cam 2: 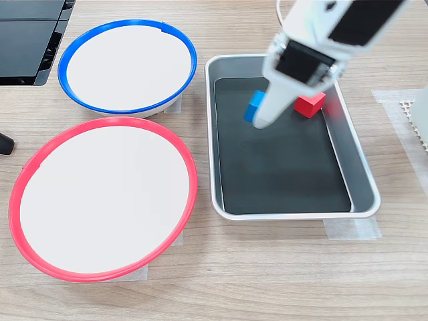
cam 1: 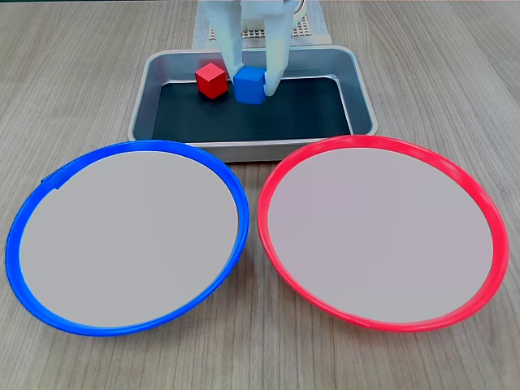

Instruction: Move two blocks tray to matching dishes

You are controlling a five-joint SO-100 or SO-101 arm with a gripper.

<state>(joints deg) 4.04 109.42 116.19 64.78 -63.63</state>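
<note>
The silver tray [cam 1: 363, 96] [cam 2: 362, 179] holds both blocks on its black floor. The red block [cam 1: 211, 80] [cam 2: 309, 105] lies free at the tray's end nearest the arm. Beside it is the blue block [cam 1: 248, 89] [cam 2: 251, 107], with my white gripper [cam 1: 253, 80] [cam 2: 258, 115] reaching down into the tray and shut on it, one finger on each side. I cannot tell whether the blue block rests on the floor or hangs just above it. The blue-rimmed dish [cam 1: 122, 236] [cam 2: 127, 63] and the red-rimmed dish [cam 1: 382, 236] [cam 2: 100, 194] lie side by side next to the tray, with nothing on them.
A black device [cam 2: 27, 40] sits beyond the blue-rimmed dish at the table's corner. A white mesh pad [cam 1: 305, 28] [cam 2: 418, 114] lies under the arm's base behind the tray. Bare wooden tabletop surrounds the dishes.
</note>
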